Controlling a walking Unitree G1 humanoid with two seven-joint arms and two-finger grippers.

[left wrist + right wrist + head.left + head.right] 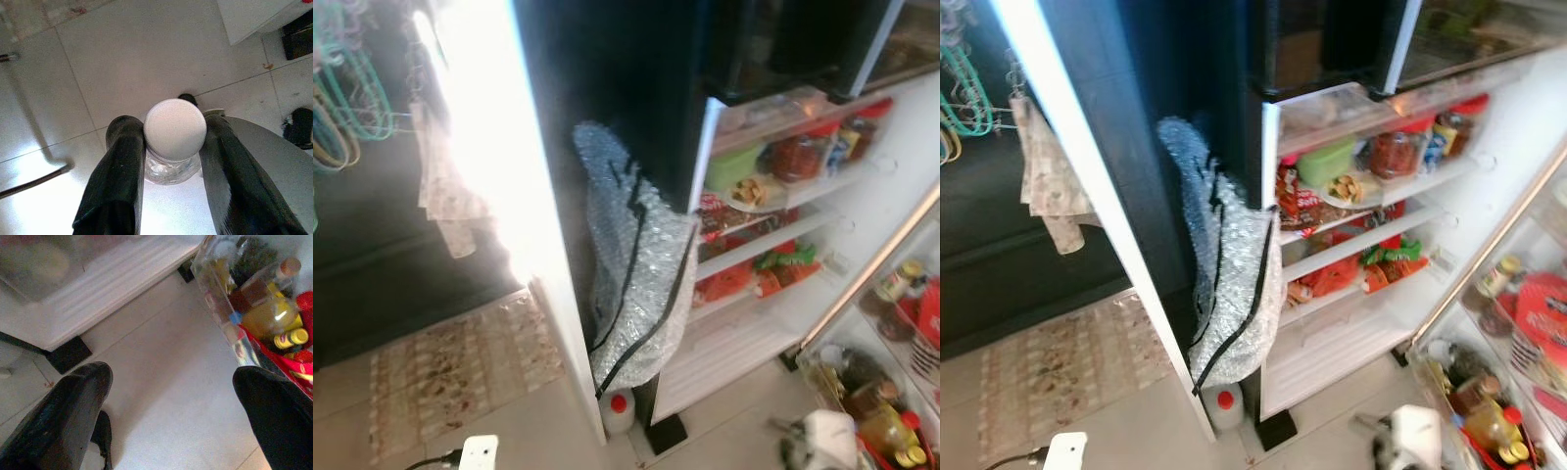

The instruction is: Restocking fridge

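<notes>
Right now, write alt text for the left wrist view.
The left tool is shut on a clear glass jar with a white screw lid, one black finger on each side. Pale floor tiles lie beneath.

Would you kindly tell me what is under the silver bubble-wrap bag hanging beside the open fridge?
Under the silver bag, a pale bottle with a red cap stands on the floor beside the fridge's black foot. The bag covers the bottle's upper back, and whatever lies behind it is hidden.
</notes>
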